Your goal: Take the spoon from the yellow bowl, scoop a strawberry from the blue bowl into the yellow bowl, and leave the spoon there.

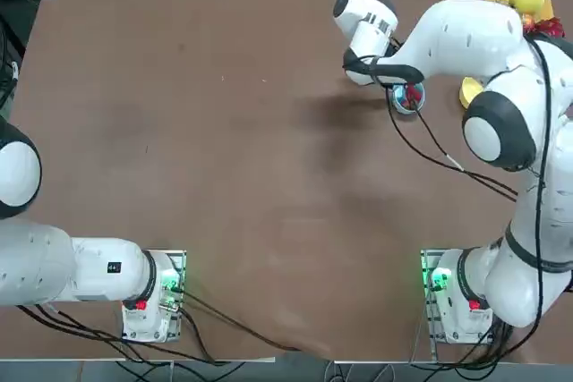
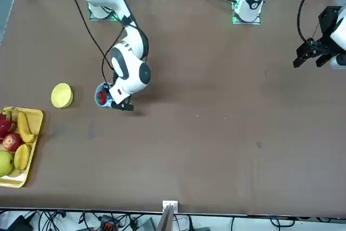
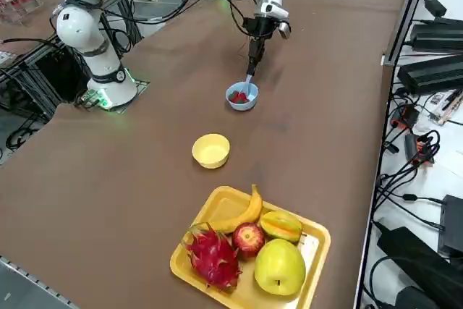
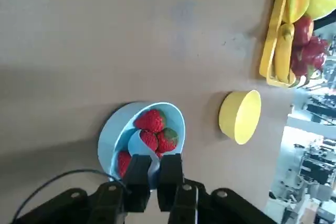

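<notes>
Spoon [image 4: 140, 145] clenched in my right gripper [image 4: 154, 174], bowl end among the strawberries [image 4: 157, 129] inside the blue bowl [image 4: 113, 132]; yellow bowl [image 4: 240, 116] nearby.

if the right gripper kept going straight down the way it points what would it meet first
Likely the red strawberries in the small light-blue bowl: the right gripper, shut on the pale plastic spoon, points into that bowl.
</notes>
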`<act>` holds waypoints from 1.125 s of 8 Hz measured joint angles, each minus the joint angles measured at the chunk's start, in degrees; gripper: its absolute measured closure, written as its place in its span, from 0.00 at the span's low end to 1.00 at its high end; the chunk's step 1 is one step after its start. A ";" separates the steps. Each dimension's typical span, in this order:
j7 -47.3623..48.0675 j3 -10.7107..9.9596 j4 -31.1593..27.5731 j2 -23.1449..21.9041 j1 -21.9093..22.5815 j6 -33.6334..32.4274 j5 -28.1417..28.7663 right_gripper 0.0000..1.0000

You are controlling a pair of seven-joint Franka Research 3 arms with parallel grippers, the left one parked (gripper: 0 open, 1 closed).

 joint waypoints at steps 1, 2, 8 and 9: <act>-0.12 0.00 0.20 0.37 0.32 -0.17 -0.50 0.89; -0.14 0.00 0.42 0.62 0.57 -0.37 -0.63 0.89; -0.91 -0.03 2.36 1.61 3.32 -1.68 -1.62 0.89; -0.96 -0.03 2.54 1.90 3.80 -1.81 -2.00 0.89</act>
